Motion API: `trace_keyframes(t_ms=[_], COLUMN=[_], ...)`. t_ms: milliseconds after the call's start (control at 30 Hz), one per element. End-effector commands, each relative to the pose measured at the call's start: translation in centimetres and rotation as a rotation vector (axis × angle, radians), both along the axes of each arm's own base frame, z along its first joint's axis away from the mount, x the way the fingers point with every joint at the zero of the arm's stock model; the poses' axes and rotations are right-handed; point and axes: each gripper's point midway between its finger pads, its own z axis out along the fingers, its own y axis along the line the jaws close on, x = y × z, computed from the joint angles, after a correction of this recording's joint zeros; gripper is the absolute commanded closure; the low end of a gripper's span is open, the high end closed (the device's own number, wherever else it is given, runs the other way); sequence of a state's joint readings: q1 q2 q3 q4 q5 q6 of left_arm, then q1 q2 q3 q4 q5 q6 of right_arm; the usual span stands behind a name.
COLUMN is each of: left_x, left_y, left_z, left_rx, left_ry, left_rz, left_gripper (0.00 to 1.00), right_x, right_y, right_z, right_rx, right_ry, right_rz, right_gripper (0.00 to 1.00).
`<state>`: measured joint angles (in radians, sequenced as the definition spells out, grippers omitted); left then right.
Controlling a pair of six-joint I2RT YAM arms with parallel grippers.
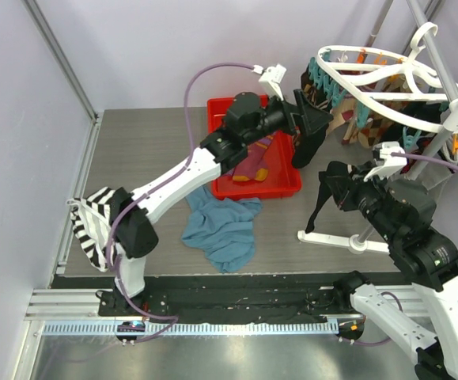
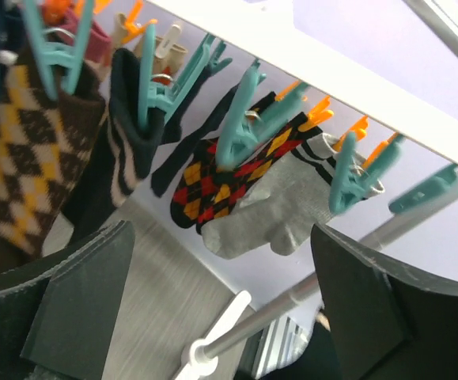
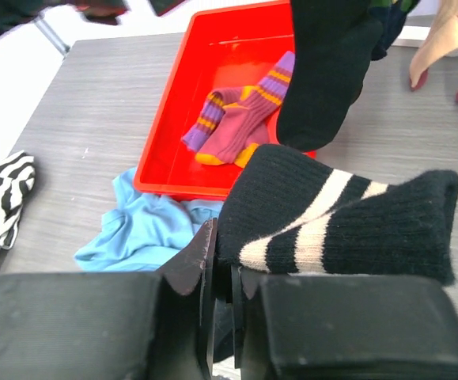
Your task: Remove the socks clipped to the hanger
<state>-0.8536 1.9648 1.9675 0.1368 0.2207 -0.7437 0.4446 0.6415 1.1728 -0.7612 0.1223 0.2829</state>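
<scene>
The white hanger (image 1: pixel 371 75) hangs at the back right, with several socks clipped under it by teal and orange clips. My left gripper (image 1: pixel 314 119) is raised to its left end, open and empty. In the left wrist view my left gripper (image 2: pixel 221 233) faces a brown argyle sock (image 2: pixel 23 174), a dark striped sock (image 2: pixel 126 150), a red-orange argyle sock (image 2: pixel 221 182) and a grey sock (image 2: pixel 276 206). My right gripper (image 1: pixel 333 186) is shut on a black sock with cream stripes (image 3: pixel 347 214), which dangles below it (image 1: pixel 318 207). Purple-orange striped socks (image 3: pixel 236 119) lie in the red tray (image 3: pixel 177 103).
A blue cloth (image 1: pixel 222 229) lies in front of the red tray (image 1: pixel 288 188). A black-and-white striped cloth (image 1: pixel 94 222) sits at the table's left edge. The stand's white foot (image 1: pixel 331 237) and metal poles (image 1: pixel 450 87) are at the right. A dark sock (image 1: pixel 308 146) hangs over the tray.
</scene>
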Motion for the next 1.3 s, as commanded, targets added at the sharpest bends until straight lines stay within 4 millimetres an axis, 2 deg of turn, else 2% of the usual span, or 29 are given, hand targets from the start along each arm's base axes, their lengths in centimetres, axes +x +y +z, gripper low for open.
trace_keyframes(t_ms=[0, 67, 100, 133, 167, 200, 267, 333, 367, 467, 533, 567, 633, 667, 700, 733, 767, 800, 833, 867, 900, 933, 967, 1000, 1067, 1100, 1133, 1200, 1267], left_x=[-0.6, 0.2, -0.2, 0.1, 0.9, 0.5, 1.5, 1.3, 1.7, 0.8, -0.4, -0.7, -1.5, -2.2, -2.5, -2.7, -3.4, -3.5, -3.7, -4.3, -4.4, -4.6, -4.7, -5.0, -5.2, -5.4, -5.4, -5.6, -5.7], left_y=[5.7, 7.5, 9.0, 10.0, 11.5, 13.2, 16.4, 19.9, 21.7, 26.1, 28.2, 29.0, 30.0, 30.8, 31.2, 31.6, 32.2, 32.6, 32.8, 33.4, 33.6, 33.8, 33.9, 34.1, 34.2, 34.2, 34.1, 34.0, 33.9], left_z=[4.2, 2.3, 3.4, 2.4, 1.7, 1.9, -0.9, -1.7, -2.8, -3.9, -4.1, -4.3, -5.0, -4.4, -4.2, -5.3, -4.7, -4.7, -5.9, -5.3, -5.5, -6.2, -6.3, -6.6, -6.7, -7.0, -7.0, -6.8, -6.8], left_rx=[0.018, 0.069, 0.064, 0.100, 0.122, 0.142, 0.236, 0.295, 0.354, 0.471, 0.528, 0.548, 0.575, 0.572, 0.567, 0.586, 0.567, 0.559, 0.574, 0.554, 0.552, 0.553, 0.550, 0.549, 0.543, 0.542, 0.537, 0.534, 0.531], left_ry=[-0.110, -0.082, -0.097, -0.073, -0.062, -0.053, -0.020, -0.040, -0.027, -0.060, -0.098, -0.102, -0.112, -0.134, -0.144, -0.136, -0.153, -0.157, -0.151, -0.169, -0.173, -0.170, -0.172, -0.171, -0.164, -0.160, -0.162, -0.162, -0.160], left_rz=[0.124, 0.168, 0.187, 0.210, 0.246, 0.277, 0.354, 0.423, 0.493, 0.599, 0.633, 0.660, 0.670, 0.681, 0.692, 0.696, 0.709, 0.724, 0.725, 0.739, 0.746, 0.750, 0.751, 0.751, 0.750, 0.746, 0.741, 0.732, 0.724], left_gripper=[0.00, 0.00, 0.00, 0.00, 0.00, 0.00, 0.00, 0.00, 0.00, 0.00, 0.00, 0.00, 0.00, 0.00, 0.00, 0.00, 0.00, 0.00, 0.00, 0.00, 0.00, 0.00, 0.00, 0.00, 0.00, 0.00, 0.00, 0.00, 0.00], right_x=[0.7, 1.1, 1.5, 1.9, 2.3, 3.2, 4.4, 6.3, 7.1, 10.1, 12.1, 13.0, 14.0, 15.7, 16.4, 17.2, 18.9, 19.7, 20.4, 21.1, 22.5, 23.0, 23.5, 24.6, 25.4, 25.7, 25.9, 25.8, 25.7], right_y=[1.8, 2.5, 3.6, 4.1, 4.5, 5.2, 5.9, 7.4, 7.8, 9.5, 11.2, 11.2, 12.7, 13.2, 13.4, 13.5, 13.7, 13.7, 13.7, 13.8, 14.1, 14.3, 14.4, 14.7, 14.9, 14.7, 14.5, 13.9, 12.6], right_z=[3.0, 4.5, 4.5, 5.1, 5.7, 5.3, 6.4, 6.7, 7.1, 7.2, 7.1, 7.0, 7.5, 6.0, 5.7, 6.0, 4.3, 4.0, 3.8, 3.4, 1.6, 1.6, 1.1, -1.0, -1.5, -3.3, -2.8, -3.6, -3.4], right_rx=[0.022, 0.041, 0.049, 0.059, 0.069, 0.067, 0.087, 0.098, 0.105, 0.107, 0.072, 0.043, 0.004, -0.029, -0.039, -0.046, -0.084, -0.095, -0.110, -0.132, -0.169, -0.173, -0.186, -0.224, -0.234, -0.273, -0.270, -0.289, -0.311], right_ry=[-0.052, -0.080, -0.069, -0.083, -0.093, -0.074, -0.101, -0.104, -0.110, -0.098, -0.099, -0.107, -0.130, -0.101, -0.095, -0.101, -0.072, -0.070, -0.071, -0.072, -0.043, -0.044, -0.036, 0.004, 0.025, 0.075, 0.079, 0.115, 0.118], right_rz=[0.085, 0.108, 0.153, 0.168, 0.177, 0.186, 0.195, 0.218, 0.218, 0.195, 0.172, 0.127, 0.113, 0.074, 0.058, 0.039, -0.007, -0.030, -0.051, -0.059, -0.089, -0.099, -0.108, -0.126, -0.144, -0.172, -0.193, -0.227, -0.302], right_gripper=[0.86, 0.85, 0.84, 0.84, 0.84, 0.84, 0.84, 0.84, 0.84, 0.84, 0.85, 0.84, 0.84, 0.84, 0.84, 0.84, 0.84, 0.83, 0.83, 0.82, 0.81, 0.79, 0.72, 0.67, 0.53, 0.42, 0.38, 0.35, 0.34])
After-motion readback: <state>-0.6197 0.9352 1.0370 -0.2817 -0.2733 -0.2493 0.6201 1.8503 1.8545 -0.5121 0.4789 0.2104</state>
